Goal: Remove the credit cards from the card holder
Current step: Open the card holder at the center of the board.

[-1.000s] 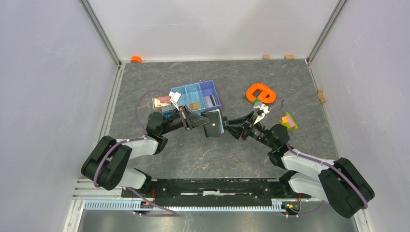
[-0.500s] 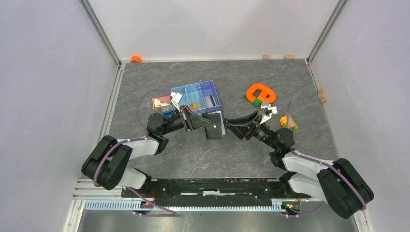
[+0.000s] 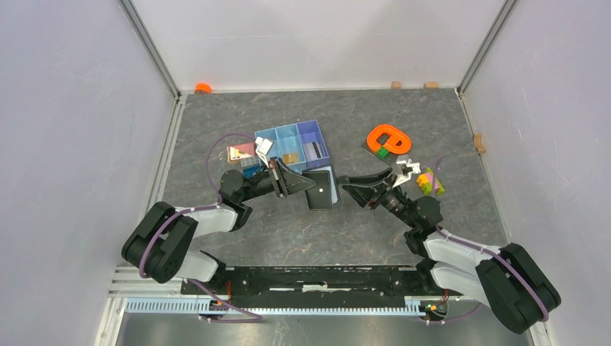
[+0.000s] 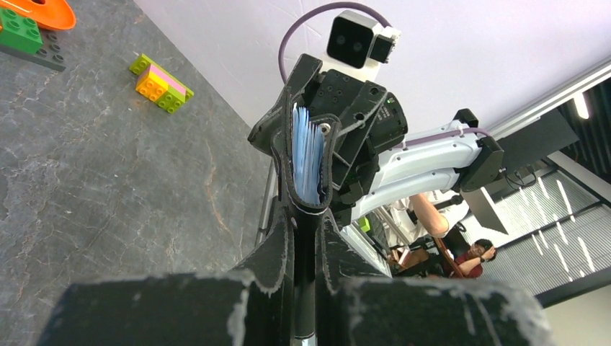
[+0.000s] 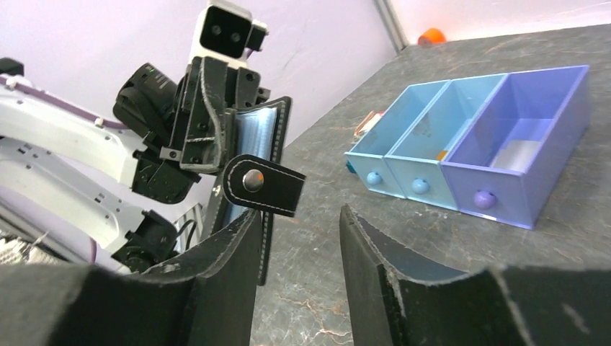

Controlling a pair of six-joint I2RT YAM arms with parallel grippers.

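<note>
Card holder (image 3: 320,189) held flat near the blue tray (image 3: 277,142).
I see left gripper (image 3: 304,184) clamped on it; right gripper (image 3: 347,189) fingers apart beside it.

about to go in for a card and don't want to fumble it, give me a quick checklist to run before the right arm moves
1. Left jaws clamped on the card holder: ok, shut on it and holding it off the table.
2. Holder open: ok, the closing tab hangs unsnapped and the sleeves show.
3. Right jaws ready: ok, parted with nothing between them.
4. A card edge sticking out to pinch: cannot tell, no card shows clear of the sleeves.
5. Approach path: not ok, the tab hangs in front of the sleeves on the right arm's side.
</note>
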